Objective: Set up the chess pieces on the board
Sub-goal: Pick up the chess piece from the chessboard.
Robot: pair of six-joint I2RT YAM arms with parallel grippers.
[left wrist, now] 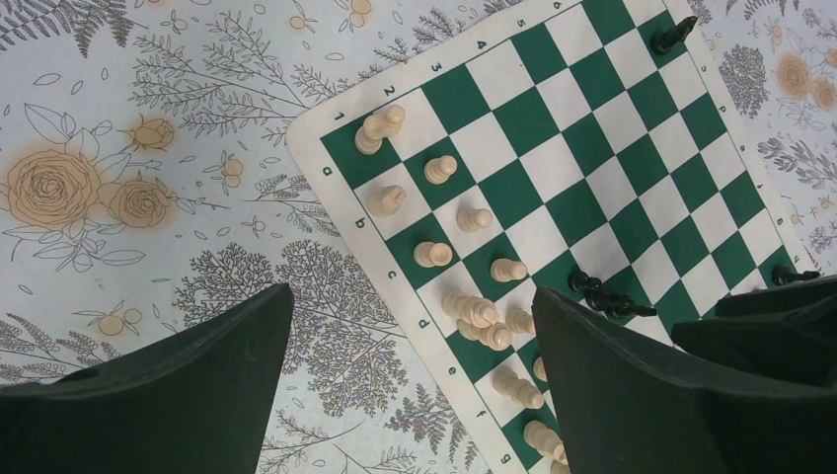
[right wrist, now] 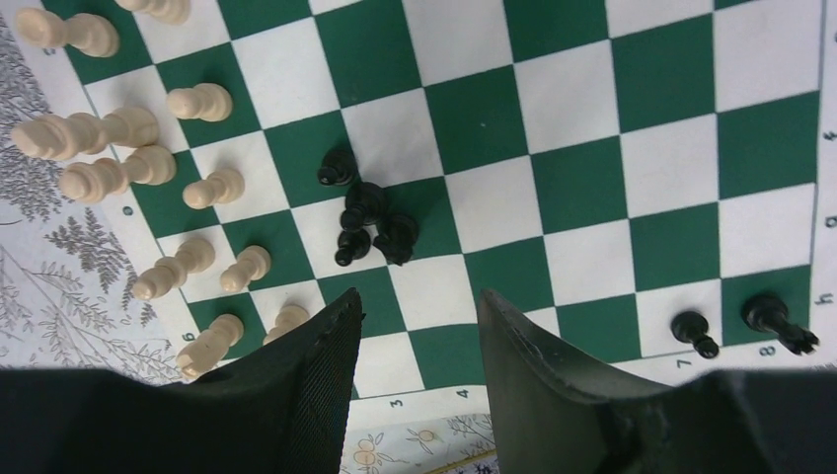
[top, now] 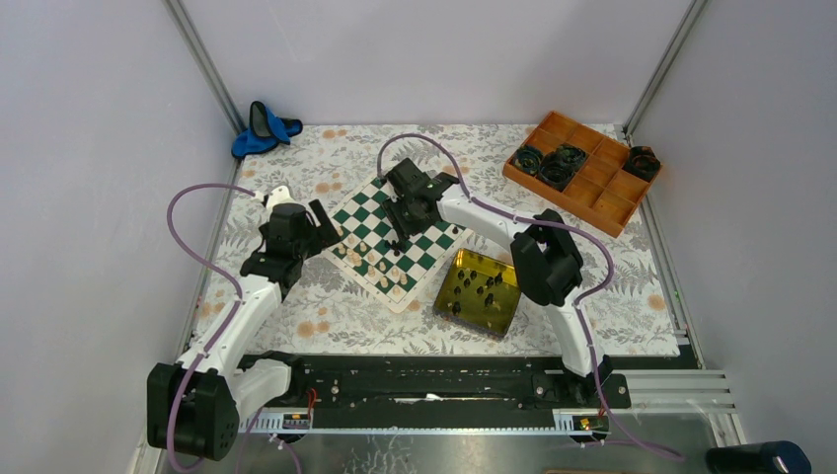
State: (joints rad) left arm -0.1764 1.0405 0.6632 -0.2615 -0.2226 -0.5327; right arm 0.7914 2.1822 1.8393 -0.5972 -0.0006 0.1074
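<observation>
Entry: black side in hand.

Right fingers (right wrist: 306, 385) stand apart with nothing between them, poised over the board (right wrist: 582, 128) just short of a black cluster (right wrist: 367, 225), several pieces bunched and touching near mid-board, all standing upright. Left fingers (left wrist: 632, 385) are spread wide and empty, hovering at the cream side's edge of the board.

Cream pieces (left wrist: 434, 255) occupy the two rows along that edge (a few look crowded together; whether all stand upright I cannot tell). Two black pieces (right wrist: 696, 333) stand on the far corner squares. More black ones (top: 484, 286) sit in the yellow tin tray (top: 446, 281) on the floral surface (top: 326, 316) just beside the board.

Judgement: cream is roughly laid out; black is barely begun.

Next move calls for coming down on one piece at the cluster's rim, closing without dragging its neighbours, then carrying it to the black back rows.
</observation>
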